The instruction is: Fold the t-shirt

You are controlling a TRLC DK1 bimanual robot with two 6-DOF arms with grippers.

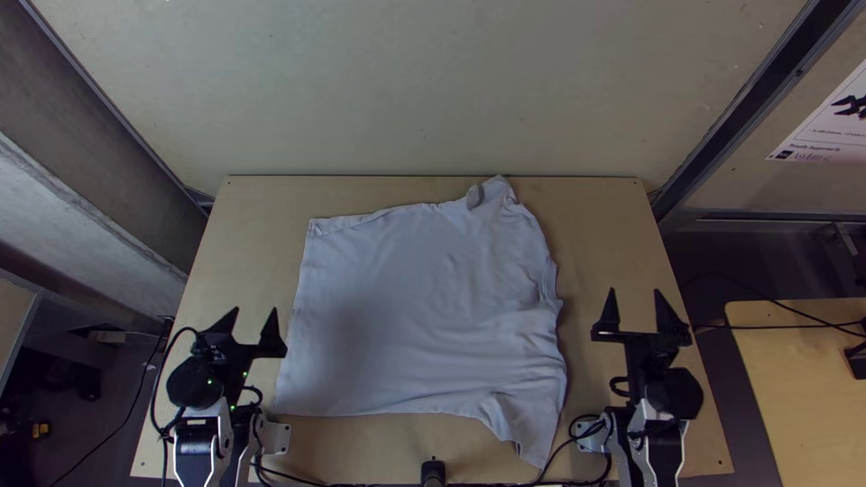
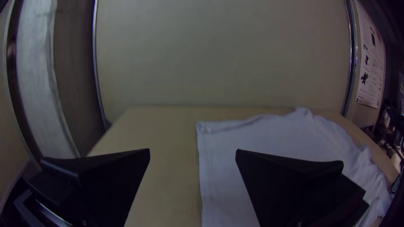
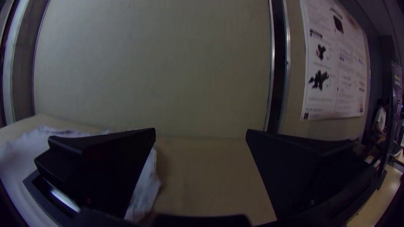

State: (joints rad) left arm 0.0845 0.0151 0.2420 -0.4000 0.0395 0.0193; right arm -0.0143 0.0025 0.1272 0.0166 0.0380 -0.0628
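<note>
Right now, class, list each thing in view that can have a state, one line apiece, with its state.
Shirt: spread, unfolded, wrinkled at its right side.
Left end effector: open, holding nothing.
Right end effector: open, holding nothing.
Poster: up on the wall.

The high top view looks steeply down on the worktop (image 1: 253,252); lower, nearer wrist views both face its far edge.

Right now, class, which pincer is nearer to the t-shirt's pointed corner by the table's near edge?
Right. The right pincer is open, to the right of that corner and farther up the table; the left pincer, also open, is beyond the t-shirt's left side.
</note>
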